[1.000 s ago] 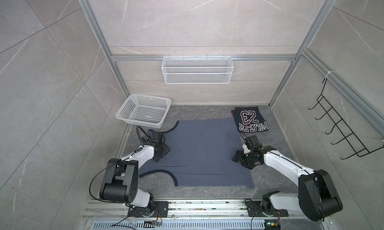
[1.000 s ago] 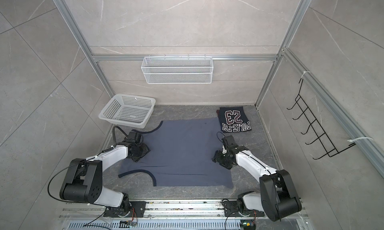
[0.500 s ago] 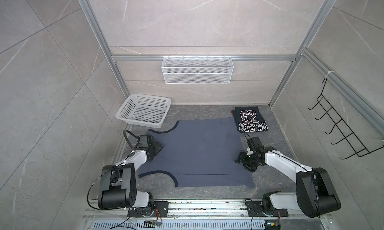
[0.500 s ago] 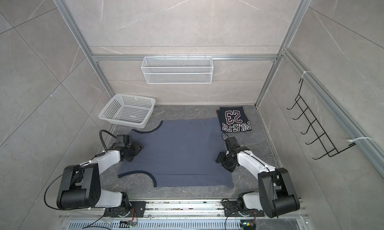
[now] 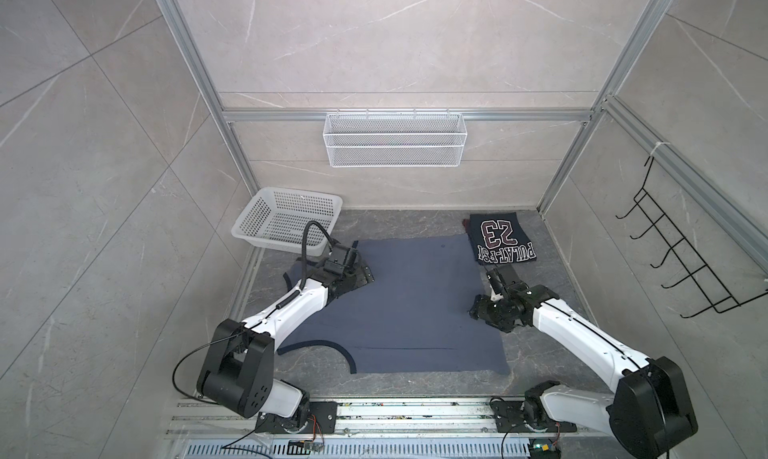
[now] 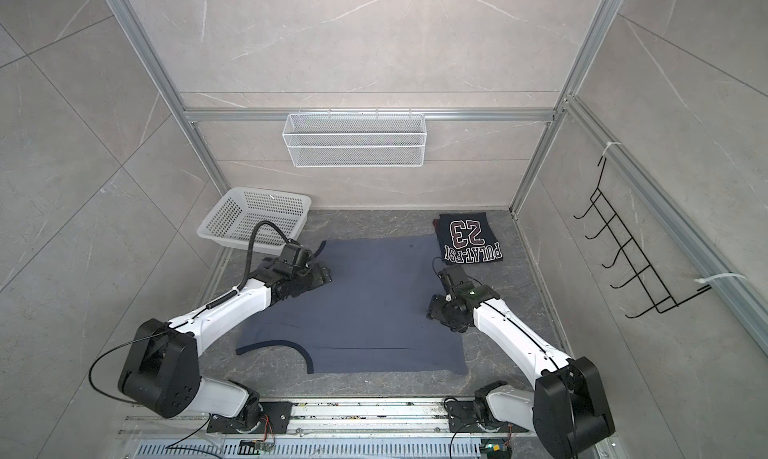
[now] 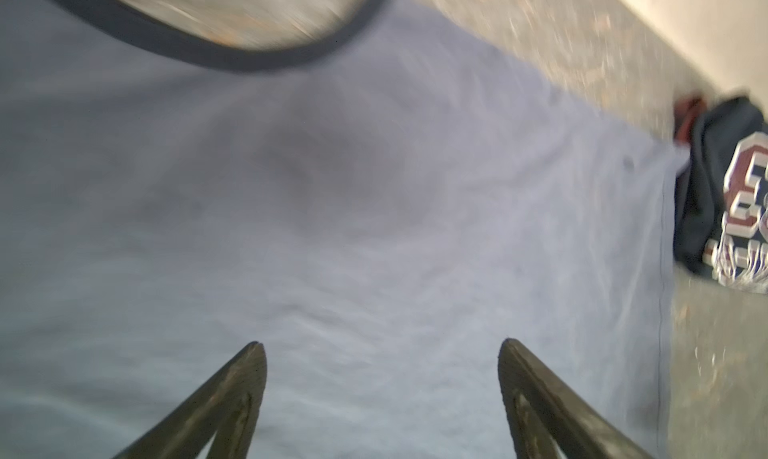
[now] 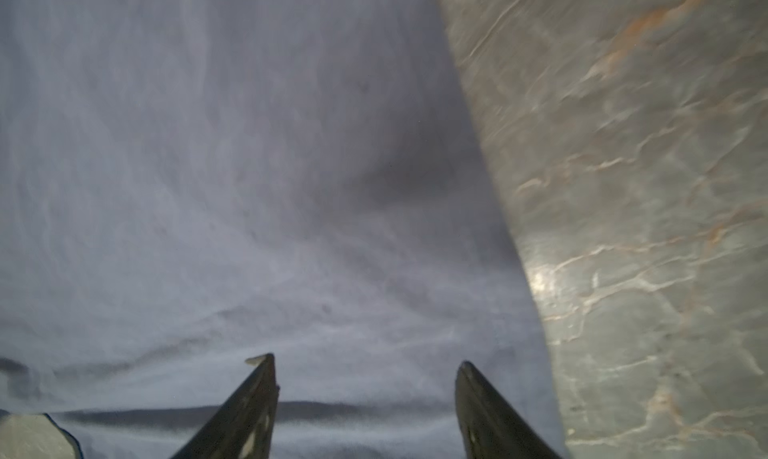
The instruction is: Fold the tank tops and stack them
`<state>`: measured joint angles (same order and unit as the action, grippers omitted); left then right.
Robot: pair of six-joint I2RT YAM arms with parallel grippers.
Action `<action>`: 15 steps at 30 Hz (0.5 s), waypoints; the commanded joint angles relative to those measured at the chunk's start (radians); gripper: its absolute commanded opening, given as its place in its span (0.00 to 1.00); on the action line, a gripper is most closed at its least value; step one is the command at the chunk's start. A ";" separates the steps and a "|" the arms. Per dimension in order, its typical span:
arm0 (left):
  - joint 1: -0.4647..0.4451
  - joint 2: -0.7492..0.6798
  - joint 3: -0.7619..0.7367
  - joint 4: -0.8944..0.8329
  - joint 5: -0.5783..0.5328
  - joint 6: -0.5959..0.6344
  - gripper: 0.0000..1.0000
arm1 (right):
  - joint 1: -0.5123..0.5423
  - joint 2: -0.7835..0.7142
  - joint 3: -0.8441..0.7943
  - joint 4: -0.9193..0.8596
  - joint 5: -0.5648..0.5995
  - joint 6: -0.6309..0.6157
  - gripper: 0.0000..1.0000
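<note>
Both top views: the slate tank top (image 5: 415, 303) lies spread flat mid-surface. The navy tank top (image 5: 500, 239) sits folded, lettering up, just beside its far right corner. The left gripper (image 5: 363, 276) is low over the slate top's far left part and the right gripper (image 6: 432, 311) is at its right edge. I cannot read either jaw gap from here.

Left wrist (blurred): left gripper (image 7: 382, 349) spread wide, nothing between, slate cloth and dark armhole trim ahead.

Right wrist: right gripper (image 8: 365, 361) parted, empty, cloth edge alongside.

Room: grey veined stone surface (image 5: 395, 224); white basket (image 5: 286, 220) far left; wire shelf (image 5: 395, 145) on the back wall; hook rack (image 5: 685, 261) on the right wall.
</note>
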<state>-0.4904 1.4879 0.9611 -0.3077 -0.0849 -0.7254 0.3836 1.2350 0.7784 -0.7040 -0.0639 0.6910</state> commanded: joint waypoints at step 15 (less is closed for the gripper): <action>-0.394 0.004 -0.255 -0.045 -0.048 -0.310 0.90 | 0.175 0.078 -0.220 0.001 0.035 0.203 0.70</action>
<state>-0.8383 1.5146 0.7609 -0.3122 -0.1081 -0.9260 0.5533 1.2949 0.6102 -0.6689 -0.0643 0.8280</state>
